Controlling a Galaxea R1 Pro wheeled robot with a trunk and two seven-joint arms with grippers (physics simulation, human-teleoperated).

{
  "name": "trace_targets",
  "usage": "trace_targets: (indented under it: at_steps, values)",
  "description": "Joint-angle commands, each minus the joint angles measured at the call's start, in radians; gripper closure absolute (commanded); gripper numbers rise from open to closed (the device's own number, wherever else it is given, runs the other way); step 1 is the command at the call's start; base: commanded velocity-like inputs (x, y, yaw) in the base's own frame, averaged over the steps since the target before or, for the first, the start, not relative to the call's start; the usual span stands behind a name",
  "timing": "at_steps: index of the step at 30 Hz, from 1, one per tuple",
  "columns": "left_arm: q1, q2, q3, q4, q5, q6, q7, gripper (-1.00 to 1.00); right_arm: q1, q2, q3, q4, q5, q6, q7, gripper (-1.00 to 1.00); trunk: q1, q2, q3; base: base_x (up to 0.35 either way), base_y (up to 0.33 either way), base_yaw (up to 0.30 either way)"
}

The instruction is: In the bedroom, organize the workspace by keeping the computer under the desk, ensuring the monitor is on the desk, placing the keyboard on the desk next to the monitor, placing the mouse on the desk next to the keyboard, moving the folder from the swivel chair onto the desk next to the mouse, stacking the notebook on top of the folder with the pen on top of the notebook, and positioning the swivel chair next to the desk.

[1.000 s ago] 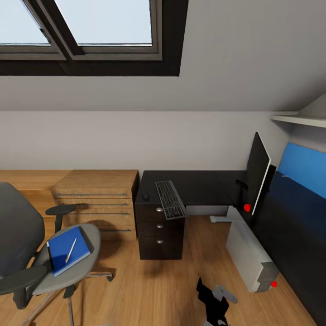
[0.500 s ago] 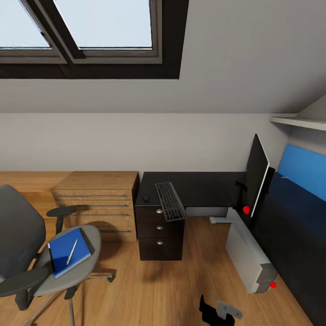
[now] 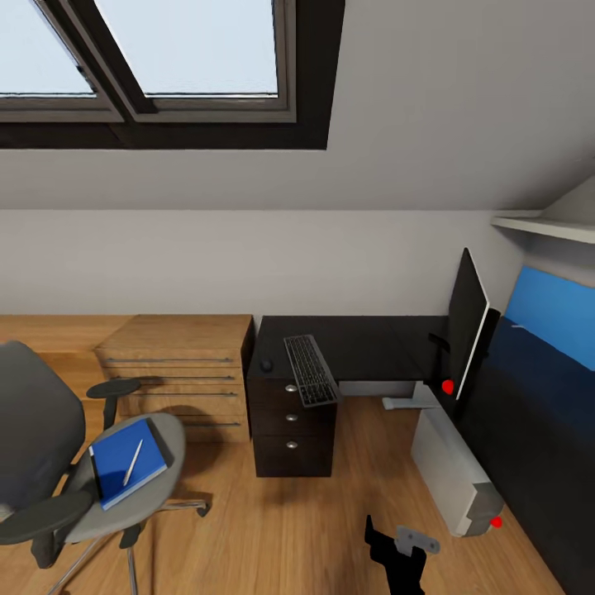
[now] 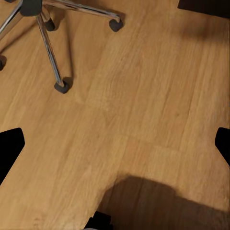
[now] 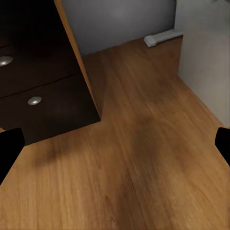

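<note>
- Wooden floor (image 3: pixel 289 529) runs under a sloped ceiling with a dark-framed skylight (image 3: pixel 165 74), and a pale wall stands behind the furniture.
- Against that wall sits a dark desk (image 3: pixel 372 343), with a block of three drawers (image 3: pixel 291 417) under its left end.
- A keyboard (image 3: pixel 311 369) lies on the desk above the drawers, its near end reaching over the front edge.
- A small dark mouse (image 3: pixel 266 364) sits on the desk just to the left of the keyboard.
- A monitor (image 3: pixel 467 326) stands at the desk's right end, seen nearly edge-on, beside a dark bed with a blue pillow (image 3: pixel 549 314).
- A grey computer (image 3: pixel 454 467) lies on the floor to the right of the drawers, mostly out in front of the desk.
- A light wooden dresser (image 3: pixel 178 372) stands just to the left of the desk.
- A grey swivel chair (image 3: pixel 49 463) is at the left, well apart from the desk.
- On the chair's seat lies a blue notebook (image 3: pixel 124 463) with a pen (image 3: pixel 132 461) across its cover; a dark folder (image 3: pixel 157 438) edge shows beneath it.
- The right claw (image 3: pixel 405 545) shows at the bottom edge of the head view, over bare floor; in its wrist view the two fingertips (image 5: pixel 9 148) sit at opposite edges, wide apart and holding nothing, with the drawers and the computer's side ahead.
- The left claw (image 4: pixel 115 148) is likewise spread apart and holding nothing, its fingertips (image 4: pixel 9 148) at the picture's edges, over the floor near the chair's wheeled legs (image 4: pixel 52 57).
</note>
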Motion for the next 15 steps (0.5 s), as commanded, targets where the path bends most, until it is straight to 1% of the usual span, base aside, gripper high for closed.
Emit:
trace_targets:
  at_steps: [1,6,15]
  values:
    - [-0.001,0.002,-0.004,-0.002,0.007,-0.004,0.002,-1.00,-0.001,0.000,0.009,0.002,-0.001,-0.003,-0.006,-1.00,-0.004,0.006,0.002,0.000,0.000,0.000]
    - [0.000,0.003,-0.006,-0.002,0.007,-0.032,-0.026,-1.00,-0.001,-0.001,0.011,0.003,-0.002,-0.003,-0.005,-1.00,-0.023,0.041,0.018,0.000,0.000,0.000]
    - [0.000,0.004,-0.004,-0.001,0.007,-0.036,-0.077,-1.00,-0.001,0.000,0.014,0.003,-0.001,-0.003,-0.005,-1.00,-0.057,0.104,0.046,0.000,0.000,0.000]
